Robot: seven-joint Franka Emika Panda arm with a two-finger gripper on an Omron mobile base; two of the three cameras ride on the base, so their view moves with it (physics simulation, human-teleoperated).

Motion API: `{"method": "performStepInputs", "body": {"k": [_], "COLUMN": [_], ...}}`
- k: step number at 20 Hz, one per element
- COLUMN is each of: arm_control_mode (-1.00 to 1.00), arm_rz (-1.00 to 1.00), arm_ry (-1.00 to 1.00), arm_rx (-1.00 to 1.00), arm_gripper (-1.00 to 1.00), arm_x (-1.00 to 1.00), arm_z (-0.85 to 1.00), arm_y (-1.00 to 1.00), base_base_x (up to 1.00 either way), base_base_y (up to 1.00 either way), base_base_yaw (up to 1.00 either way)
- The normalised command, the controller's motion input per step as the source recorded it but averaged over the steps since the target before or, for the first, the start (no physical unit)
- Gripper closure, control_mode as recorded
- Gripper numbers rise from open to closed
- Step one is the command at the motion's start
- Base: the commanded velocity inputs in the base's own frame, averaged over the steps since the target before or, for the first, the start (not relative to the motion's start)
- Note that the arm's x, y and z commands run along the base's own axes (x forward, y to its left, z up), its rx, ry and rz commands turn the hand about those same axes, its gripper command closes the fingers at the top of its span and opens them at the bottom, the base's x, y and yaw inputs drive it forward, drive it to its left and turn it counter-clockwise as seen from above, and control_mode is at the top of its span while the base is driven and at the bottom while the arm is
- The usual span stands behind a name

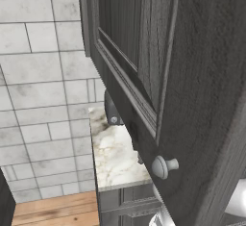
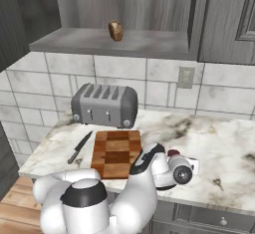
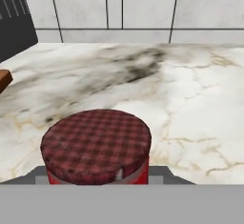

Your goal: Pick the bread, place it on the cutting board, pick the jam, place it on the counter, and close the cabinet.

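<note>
**Jam jar at the gripper, bread up on the cabinet shelf**

Low centre of the hand view: a round jam jar with a red-and-dark checked lid, red body just showing under the lid, lower part hidden behind the grey gripper body. Standing close in front of the camera over the white-and-beige marbled stone counter; fingers showing on either side just below the lid, but no telling from here whether closed on the jar or merely beside it. Whether the jar rests on the stone or hangs just above it: cannot tell.

Lower centre-right of the right base view: the white arm's gripper low over the counter, a speck of dark red beside the hand, jaws masked by the wrist. State of the tool unreadable there too.

Upper centre of the same view: a small chunky brown bread piece standing on the grey shelf of the dark grey wood-grain cabinet, well apart from the checker-pattern wooden cutting board at lower centre. Board bare, front edge partly covered by the arm. Just left of it a black-handled knife; behind it a grey four-slot toaster against the tiled wall.

Right half of the left base view: the open cabinet door, round pale knob at lower centre, blocking nearly all of the worktop.
</note>
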Motion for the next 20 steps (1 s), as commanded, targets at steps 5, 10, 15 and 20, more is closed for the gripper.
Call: {"method": "performStepInputs", "body": {"k": [5, 10, 15, 20], "arm_control_mode": [-1.00, -1.00, -1.00, -1.00], "arm_rz": [0.00, 0.00, 0.00, 0.00], "arm_ry": [0.00, 0.00, 0.00, 0.00], "arm_rx": [0.00, 0.00, 0.00, 0.00], "arm_gripper": [1.00, -1.00, -1.00, -1.00], "arm_x": [0.00, 0.00, 0.00, 0.00], "arm_z": [0.00, 0.00, 0.00, 0.00], "arm_y": [0.00, 0.00, 0.00, 0.00], "base_base_x": [0.00, 0.00, 0.00, 0.00], "base_base_y": [0.00, 0.00, 0.00, 0.00], "base_base_yaw": [0.00, 0.00, 0.00, 0.00]}}
